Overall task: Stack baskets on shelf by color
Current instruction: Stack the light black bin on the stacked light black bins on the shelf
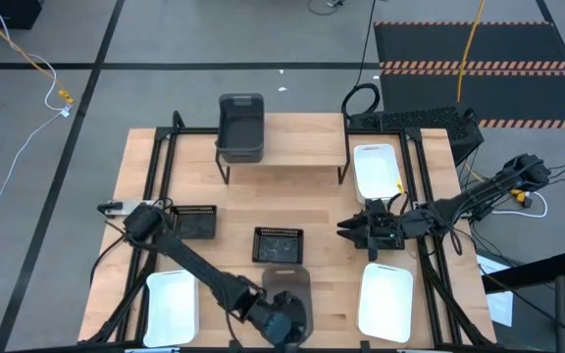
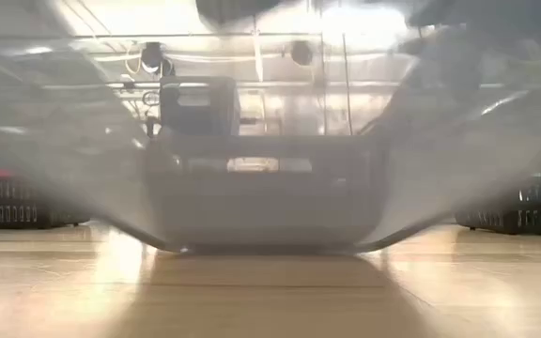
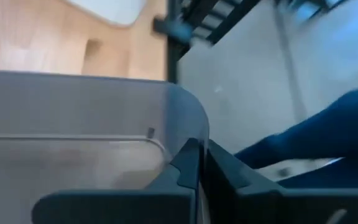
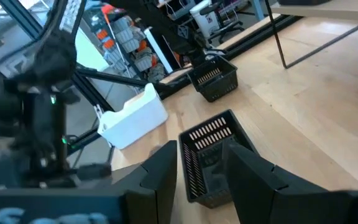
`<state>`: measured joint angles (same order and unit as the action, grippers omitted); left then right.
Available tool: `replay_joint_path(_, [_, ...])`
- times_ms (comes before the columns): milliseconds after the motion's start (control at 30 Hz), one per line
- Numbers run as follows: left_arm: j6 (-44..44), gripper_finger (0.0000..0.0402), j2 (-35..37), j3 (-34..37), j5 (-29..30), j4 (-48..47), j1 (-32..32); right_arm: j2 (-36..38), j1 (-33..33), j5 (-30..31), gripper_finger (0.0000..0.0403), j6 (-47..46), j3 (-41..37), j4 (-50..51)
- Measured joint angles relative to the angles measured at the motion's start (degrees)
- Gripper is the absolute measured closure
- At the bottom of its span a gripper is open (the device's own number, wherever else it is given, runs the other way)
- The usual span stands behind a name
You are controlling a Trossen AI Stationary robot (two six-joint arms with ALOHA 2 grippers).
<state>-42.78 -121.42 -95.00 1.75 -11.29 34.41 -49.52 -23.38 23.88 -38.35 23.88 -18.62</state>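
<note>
A dark grey basket (image 1: 287, 286) sits at the table's near edge and fills the low view (image 2: 261, 188). My left gripper (image 1: 284, 322) is shut on it. Another dark grey basket (image 1: 240, 127) stands on the left end of the shelf (image 1: 297, 147). My right gripper (image 1: 353, 231) is open and hovers right of centre. Its fingers point toward a black mesh tray (image 1: 279, 245), which lies just ahead of them in the right wrist view (image 4: 213, 163). A second mesh tray (image 1: 196, 222) lies further left. White baskets rest at the right (image 1: 376, 169), near left (image 1: 172, 304) and near right (image 1: 385, 299). My left gripper holds the dark grey basket by its near wall (image 3: 166, 118), close to a rounded corner of the rim. One finger (image 3: 185, 167) is inside and the other (image 3: 232, 174) outside, with the wall pinched between them. Whether the base is off the table, I cannot tell.
The shelf's middle and right parts are bare wood. Black frame rails run along both table sides (image 1: 155, 176). In the low view mesh trays show at the far left (image 2: 17, 202) and far right (image 2: 524, 207). A person's blue sleeve (image 3: 328, 137) shows beyond the table edge.
</note>
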Motion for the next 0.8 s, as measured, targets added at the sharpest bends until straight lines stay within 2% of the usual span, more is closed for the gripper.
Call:
replay_joint_path(133, [-5.51, 0.0392, 8.02, 0.03, -1.35, -2.17, -1.46, 0.0, 0.0, -0.09, 0.028, 0.14, 0.0, -0.22])
replay_joint_path(300, [-2.72, 0.0393, 23.36, -0.05, -0.18, -9.36, -4.28, 0.0, 0.0, 0.11, 0.028, 1.15, 0.0, -0.21])
replay_joint_path(400, [3.09, 0.0396, 32.27, -0.09, 2.53, -14.2, -6.67, 0.0, 0.04, 0.61, 0.028, 1.3, 0.0, -0.2])
replay_joint_path(533, [12.75, 0.0396, 42.61, -0.09, 6.17, -19.67, -12.11, 0.0, 0.15, 4.19, 0.028, 1.66, 0.0, 0.04])
replay_joint_path(667, [23.78, 0.0398, 49.53, -0.06, 8.22, -24.58, -19.7, 0.0, 1.08, 7.7, 0.028, 2.18, 0.0, 0.07])
replay_joint_path(800, [36.15, 0.0398, 54.22, -0.05, 8.26, -28.34, -29.04, 0.0, 3.35, 8.02, 0.028, 1.73, 0.0, 0.07])
